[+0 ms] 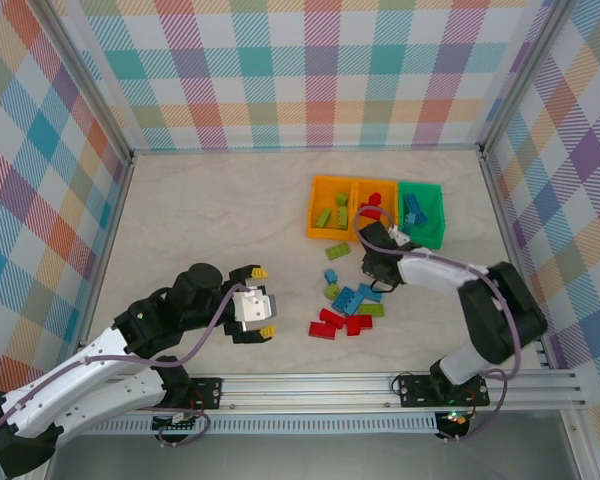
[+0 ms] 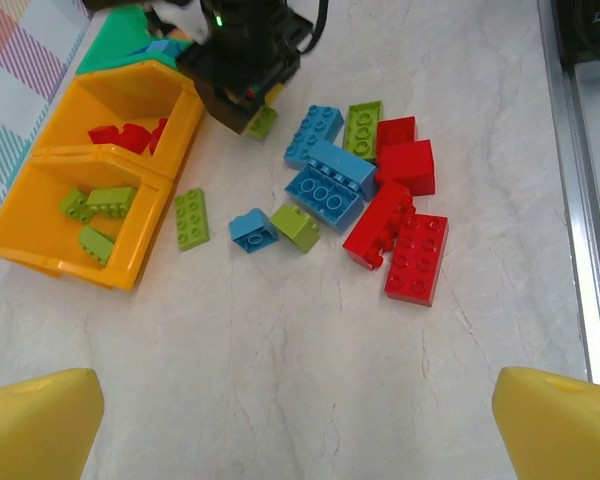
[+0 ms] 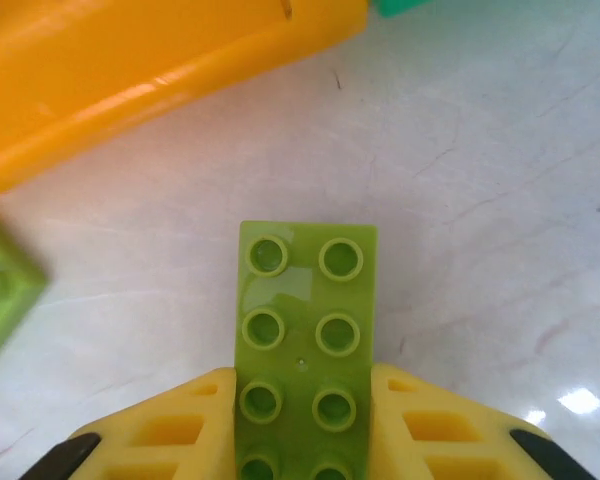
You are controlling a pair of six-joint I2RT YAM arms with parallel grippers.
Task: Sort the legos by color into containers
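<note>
Loose legos [image 1: 347,298] before three bins [image 1: 330,236]

3 containers stand touching in 1 row at 1 o'clock of the table in the top view.

- Left orange bin [image 2: 30,215]: 3 lime bricks [image 2: 112,200] inside.
- Middle orange bin [image 2: 100,100]: red bricks [image 2: 120,135] inside.
- Green bin [image 1: 441,215], right end of the row: blue bricks [image 1: 413,208] inside.

The loose legos lie on the table at 6 o'clock of the bins.

- A lone lime brick [image 1: 337,251] lies studs up, just beside the left orange bin.
- 4 loose red bricks [image 2: 416,258] cluster at the pile's 6 o'clock edge, some touching.
- The loose blue bricks [image 2: 323,197] lie mostly at the pile's centre.
- A gripped lime brick [image 3: 305,320], 2 studs wide and studs up, sits clamped between the right gripper [image 3: 305,390] fingers. It is at the pile's 12 o'clock, near the middle orange bin.
</note>
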